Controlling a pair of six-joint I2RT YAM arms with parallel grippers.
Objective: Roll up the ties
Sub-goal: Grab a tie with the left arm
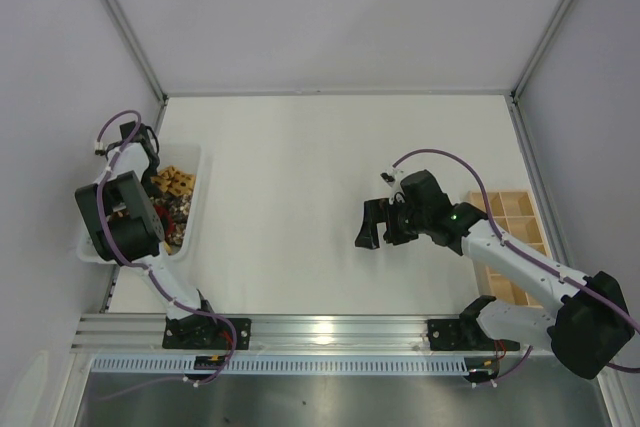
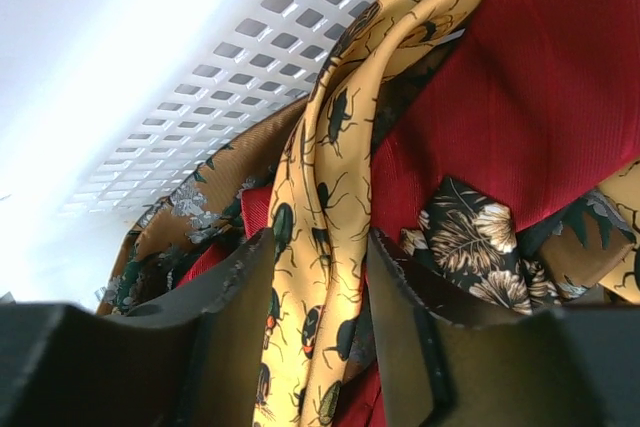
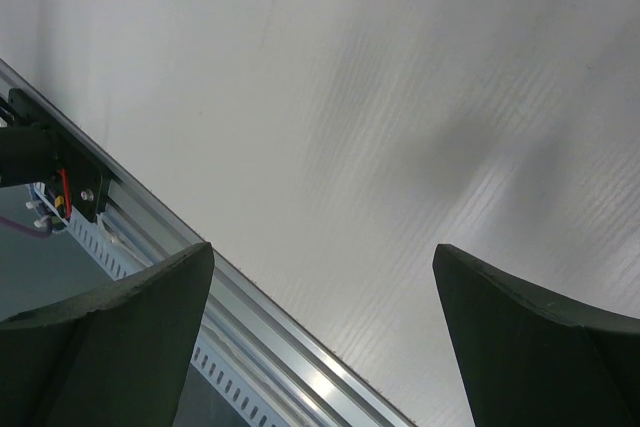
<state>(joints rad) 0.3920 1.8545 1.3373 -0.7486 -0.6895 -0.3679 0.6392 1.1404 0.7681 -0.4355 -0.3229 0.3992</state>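
Observation:
The ties lie heaped in a white perforated basket (image 2: 230, 77) at the table's left (image 1: 192, 162). In the left wrist view a yellow-gold tie (image 2: 330, 127) printed with dark beetles runs down between my left gripper's (image 2: 320, 242) jaws. They stand partly open, close on either side of that strand. A plain red tie (image 2: 520, 97) lies beneath it and a dark tie (image 2: 470, 242) with pale leaf patterns sits to the right. My right gripper (image 1: 382, 232) hovers over the bare middle of the table, its jaws (image 3: 322, 252) wide open with nothing between them.
A wooden tray with compartments (image 1: 510, 237) stands at the right edge, partly under the right arm. An aluminium rail (image 1: 330, 332) runs along the near edge; the right wrist view shows it too (image 3: 250, 347). White walls enclose the table.

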